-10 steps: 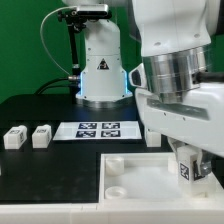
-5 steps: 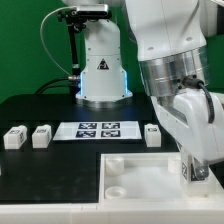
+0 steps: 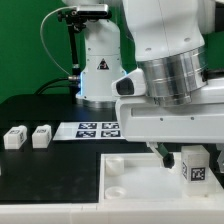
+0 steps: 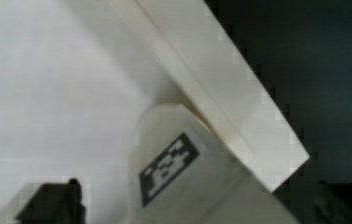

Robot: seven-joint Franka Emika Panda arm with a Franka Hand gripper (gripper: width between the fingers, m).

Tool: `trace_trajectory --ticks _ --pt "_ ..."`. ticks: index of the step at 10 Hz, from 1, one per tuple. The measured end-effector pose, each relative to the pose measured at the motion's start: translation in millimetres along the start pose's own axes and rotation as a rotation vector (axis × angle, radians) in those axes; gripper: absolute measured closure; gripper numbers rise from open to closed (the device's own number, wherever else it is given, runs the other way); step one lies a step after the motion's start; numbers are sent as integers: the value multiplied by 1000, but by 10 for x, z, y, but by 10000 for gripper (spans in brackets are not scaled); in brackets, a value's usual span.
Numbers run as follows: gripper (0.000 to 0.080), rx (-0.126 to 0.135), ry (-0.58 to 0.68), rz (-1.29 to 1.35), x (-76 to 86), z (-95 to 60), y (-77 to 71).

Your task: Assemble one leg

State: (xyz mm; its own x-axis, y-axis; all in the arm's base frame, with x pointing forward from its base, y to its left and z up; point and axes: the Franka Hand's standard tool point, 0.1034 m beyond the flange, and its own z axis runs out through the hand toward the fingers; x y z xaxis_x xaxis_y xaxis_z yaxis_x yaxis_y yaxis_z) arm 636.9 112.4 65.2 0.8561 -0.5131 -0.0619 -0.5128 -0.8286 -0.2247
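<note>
The arm's wrist now sits rotated square across the exterior view, hiding the third loose leg that showed beside the marker board (image 3: 98,128) half a second ago. The leg at the gripper now faces its tag forward, standing on the tray-like piece (image 3: 135,180).

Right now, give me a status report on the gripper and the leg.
Gripper open at a leg, over the tray-like piece. Three spare legs on the table. Nothing seen in the way.

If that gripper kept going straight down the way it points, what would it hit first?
Probably the leg right under the gripper, standing at the white tray. The wrist view shows that leg close ahead; whether the fingers already touch it is unclear.
</note>
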Motion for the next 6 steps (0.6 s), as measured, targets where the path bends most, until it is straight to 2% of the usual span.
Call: trace_trajectory --ticks 1,2,3,5,6 --pt "152 -13 1 -181 3 -2 11" --pt "150 -65 -3 -411 -15 -15 5" --pt "150 -76 1 -533 -6 -17 -3" --pt "150 -77 2 -495 0 -11 10" --pt "275 -77 2 -490 0 -11 11"
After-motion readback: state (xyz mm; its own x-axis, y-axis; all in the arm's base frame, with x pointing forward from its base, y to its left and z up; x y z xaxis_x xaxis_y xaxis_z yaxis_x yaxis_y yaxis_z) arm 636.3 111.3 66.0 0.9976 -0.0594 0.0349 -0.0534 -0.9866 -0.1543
